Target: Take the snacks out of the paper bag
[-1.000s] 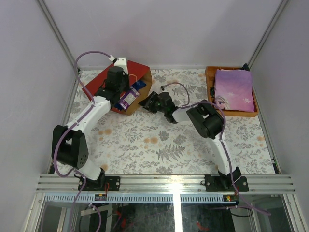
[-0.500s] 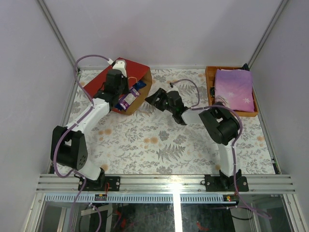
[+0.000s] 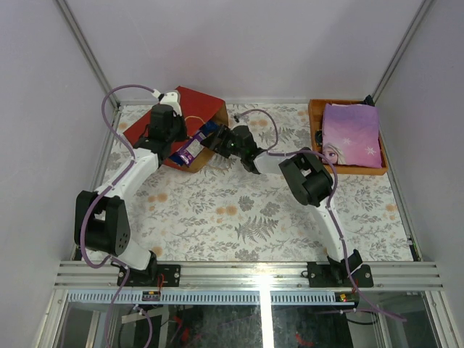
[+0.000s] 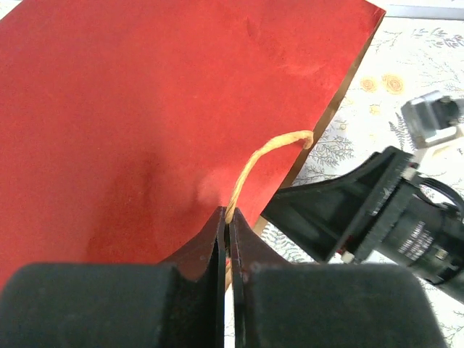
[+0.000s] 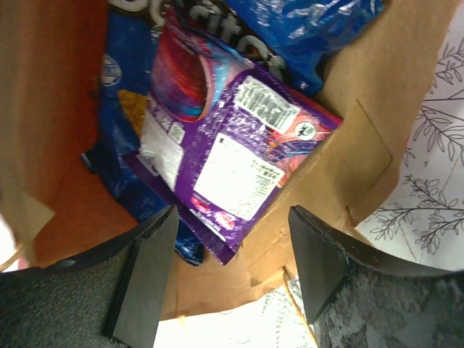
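- Paper bag [image 3: 204, 101]: lies on its side at the far left corner of the table [image 3: 239, 217], mouth facing the right arm.
- Left gripper [image 4: 226, 239]: jaws pressed together on the bag's tan cord handle [image 4: 264, 154], above the red outer face.
- Right gripper [image 5: 232, 214]: jaws spread wide at the bag's mouth, holding nothing.
- Purple packet [image 5: 225, 145]: inside the bag, resting on the blue Doritos bag [image 5: 304, 29], just ahead of the right gripper's fingertips.
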